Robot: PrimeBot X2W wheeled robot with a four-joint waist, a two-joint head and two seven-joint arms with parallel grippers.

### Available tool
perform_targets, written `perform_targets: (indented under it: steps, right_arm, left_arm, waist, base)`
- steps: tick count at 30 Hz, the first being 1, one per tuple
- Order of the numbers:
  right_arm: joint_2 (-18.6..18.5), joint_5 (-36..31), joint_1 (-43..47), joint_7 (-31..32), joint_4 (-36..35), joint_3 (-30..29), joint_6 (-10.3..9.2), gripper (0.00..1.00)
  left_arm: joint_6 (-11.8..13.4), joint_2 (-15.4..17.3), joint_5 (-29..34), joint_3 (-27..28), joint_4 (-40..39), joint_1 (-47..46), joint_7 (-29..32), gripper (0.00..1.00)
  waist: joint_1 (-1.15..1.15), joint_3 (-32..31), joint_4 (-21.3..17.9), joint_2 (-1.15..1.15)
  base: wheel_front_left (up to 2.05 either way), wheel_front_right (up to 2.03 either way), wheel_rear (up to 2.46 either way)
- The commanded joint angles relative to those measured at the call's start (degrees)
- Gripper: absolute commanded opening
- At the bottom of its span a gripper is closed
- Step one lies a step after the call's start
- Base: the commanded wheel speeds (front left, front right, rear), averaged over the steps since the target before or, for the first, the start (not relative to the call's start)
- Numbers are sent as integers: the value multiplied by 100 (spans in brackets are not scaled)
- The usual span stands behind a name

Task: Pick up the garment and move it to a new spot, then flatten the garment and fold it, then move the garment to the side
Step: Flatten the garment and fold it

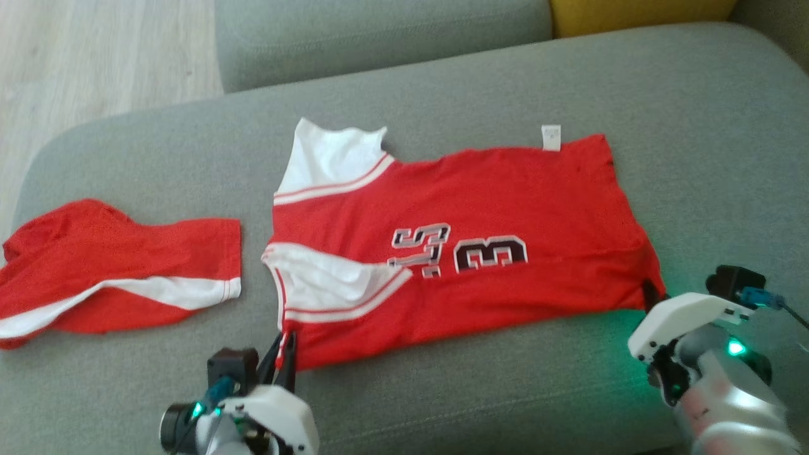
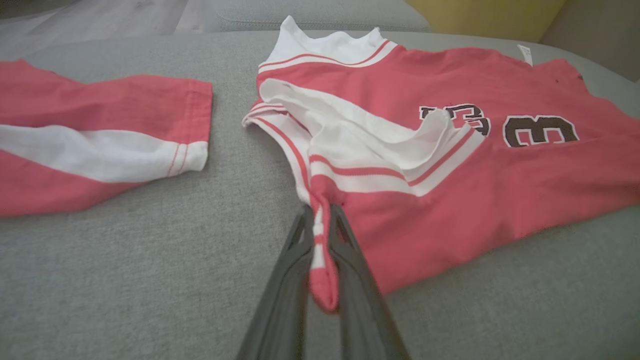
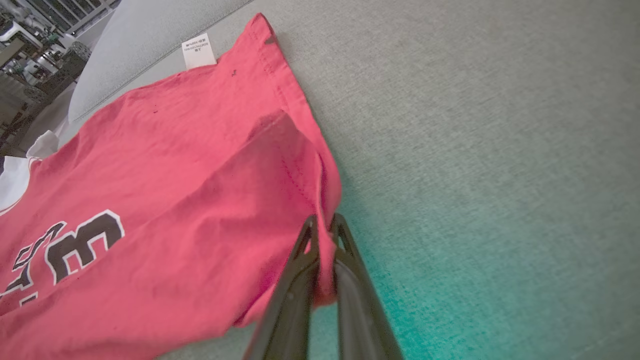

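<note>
Though blurry, garment [image 1: 480, 208] seemingly between jaws.

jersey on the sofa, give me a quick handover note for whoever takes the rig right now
Left end effector: shut on the jersey at its near shoulder edge.
Right end effector: shut on the jersey's near hem corner.
Where: jersey spread on the sofa seat, neck to the robot's left, hem to its right; white near sleeve folded in by the lettering. A second red garment lies apart, further left.
Done: jersey laid out roughly flat, both near corners gripped.
To do: likely let go and finish flattening it, then fold it and move it aside.
</note>
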Motion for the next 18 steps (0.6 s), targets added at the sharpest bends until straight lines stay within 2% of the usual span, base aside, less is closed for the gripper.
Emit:
perform_targets:
  steps: [1, 8, 18]
  right_arm:
    - [-101, -81, -17, 62, -90, 88, -2, 0]
    - [-266, -186, 128, 466, -65, 41, -2, 0]
    - [-308, -233, 432, 904, -302, 147, -2, 0]
  left_arm:
    - [61, 142, -24, 196, -173, -67, -11, 0]
    - [113, 285, -98, 209, -329, 188, 86, 0]
    - [90, 415, -111, -7, -554, 518, 423, 0]
  waist:
    - [0, -93, -43, 0]
    - [0, -200, -59, 0]
    - [0, -249, -87, 0]
  base:
    - [0, 0, 0]
    - [0, 0, 0]
    - [0, 0, 0]
